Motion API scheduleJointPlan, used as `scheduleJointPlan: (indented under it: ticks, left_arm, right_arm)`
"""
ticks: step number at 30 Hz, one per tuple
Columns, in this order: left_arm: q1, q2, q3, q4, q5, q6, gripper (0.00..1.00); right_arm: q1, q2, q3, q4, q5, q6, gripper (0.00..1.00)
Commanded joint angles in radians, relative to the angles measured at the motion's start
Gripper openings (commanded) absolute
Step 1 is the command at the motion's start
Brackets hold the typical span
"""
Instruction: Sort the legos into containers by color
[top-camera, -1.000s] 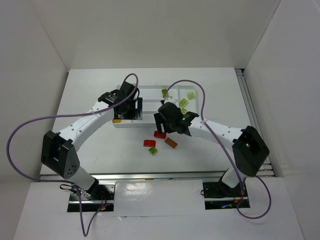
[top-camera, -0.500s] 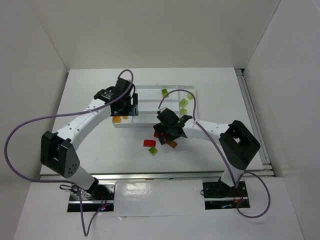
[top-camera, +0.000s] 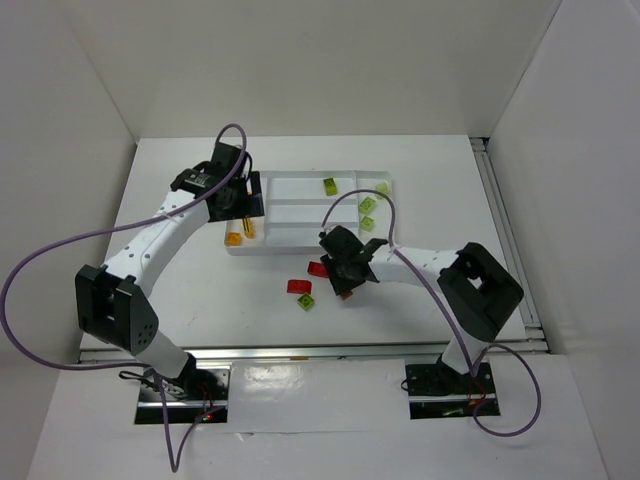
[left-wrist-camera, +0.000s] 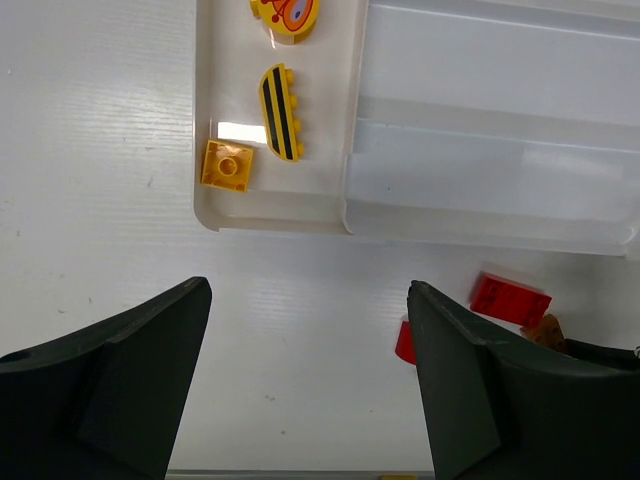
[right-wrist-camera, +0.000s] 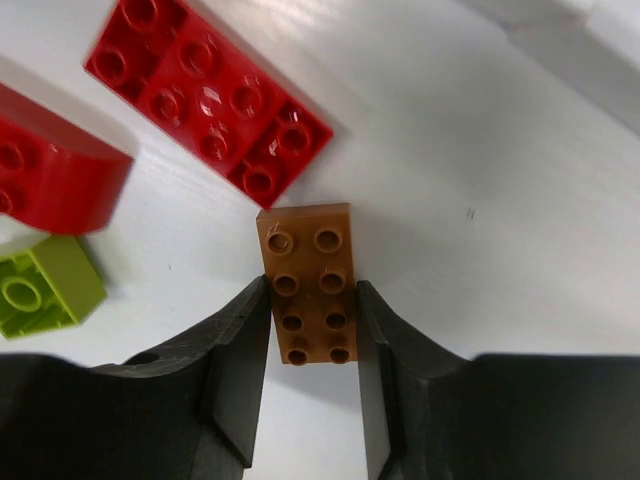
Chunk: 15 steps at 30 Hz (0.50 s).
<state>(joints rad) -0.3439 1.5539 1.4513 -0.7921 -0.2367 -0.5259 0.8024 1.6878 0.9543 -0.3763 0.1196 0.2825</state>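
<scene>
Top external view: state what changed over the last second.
The right gripper came down toward the near edge onto the brown brick and closed on it. The left gripper, open, shifted slightly leftward over the tray. The red bricks, the loose green brick and the yellow pieces in the tray stayed put.

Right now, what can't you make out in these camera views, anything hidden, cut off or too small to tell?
- Top view: the brown brick is all but covered by the right gripper. Only the right wrist view shows it clearly.
- Left wrist view: the oval yellow piece is cut off by the top edge.
- Right wrist view: the curved red brick and a green brick are cut off by the left edge.
- Top view: brick studs are too small to count.
</scene>
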Motion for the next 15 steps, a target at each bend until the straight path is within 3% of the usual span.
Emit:
scheduleJointPlan:
  ticks: [1,3,7,9,15]
  left_arm:
    - [-0.001,-0.023,0.035,0.002,0.013,0.014,0.91]
    - [-0.001,-0.023,0.035,0.002,0.013,0.014,0.91]
    - [-0.001,-0.023,0.053,0.011,0.048,0.014,0.91]
    - [0.008,-0.014,0.063,0.011,0.062,0.014,0.91]
    - [0.008,-0.003,0.061,0.02,0.08,0.014,0.91]
  right_arm:
    - [-0.003,-0.072,-0.034,-0.03,-0.006,0.044,0.29]
    - [-0.003,-0.164,-0.034,-0.071,0.044,0.044,0.23]
    - [-0.003,-0.304,0.023,-0.147,0.143,0.057,0.23]
    - [-0.063,-0.313,0.101,-0.147,0.143,0.035,0.23]
    - [-0.167,-0.027,0.417,-0.098,0.14,0.014,0.23]
